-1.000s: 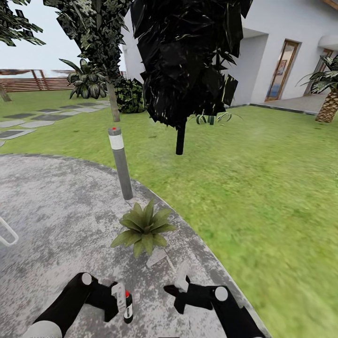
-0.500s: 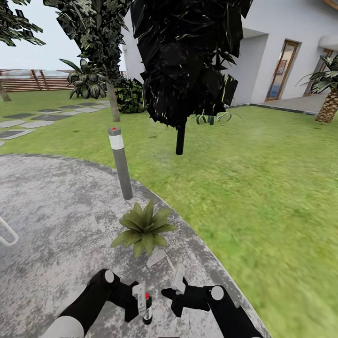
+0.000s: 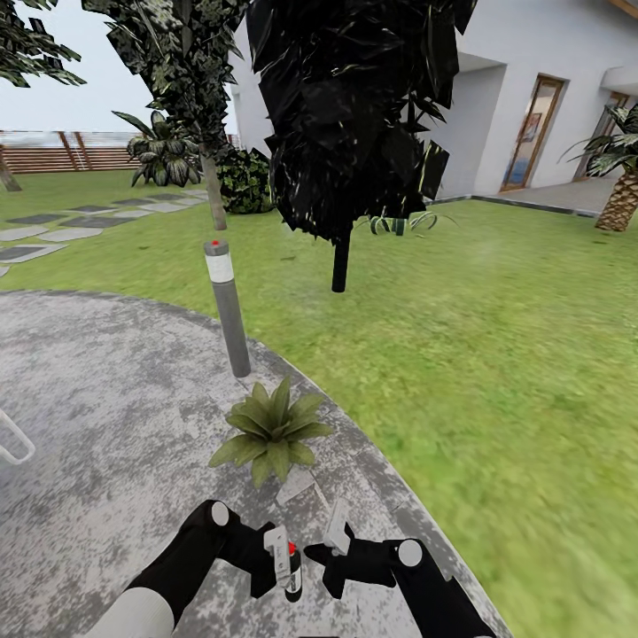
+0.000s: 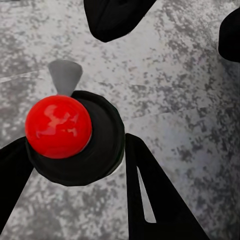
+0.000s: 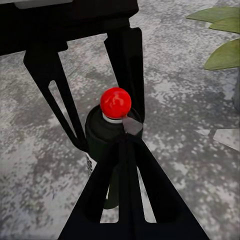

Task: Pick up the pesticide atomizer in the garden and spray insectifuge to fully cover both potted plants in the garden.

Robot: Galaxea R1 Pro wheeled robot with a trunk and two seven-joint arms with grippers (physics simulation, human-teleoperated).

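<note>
My left gripper [image 3: 285,567] is shut on the pesticide atomizer [image 3: 293,580], which looks here like a small dark bottle with a red ball top and a grey spout [image 4: 65,75]. The left wrist view has its fingers [image 4: 150,190] on both sides of the bottle [image 4: 100,145]. My right gripper [image 3: 335,534] is shut, its tips almost at the bottle's neck [image 5: 107,130]. One potted plant [image 3: 270,430], a low rosette of pointed green leaves, stands on the stone patio [image 3: 106,399] just beyond both grippers; its leaves [image 5: 225,52] edge the right wrist view. The other potted plant is out of view.
A grey bollard [image 3: 228,310] with a red dot on top stands behind the plant at the patio's rim. A dark tree trunk [image 3: 340,261] rises from the lawn [image 3: 496,372]. A white metal hoop [image 3: 13,443] sits at the left edge. Stepping slabs [image 3: 53,232] lead toward the fence [image 3: 53,158].
My left gripper has carried the atomizer to the right, up close to the right gripper. The right gripper shifted slightly toward it. The plant and the camera stayed put.
</note>
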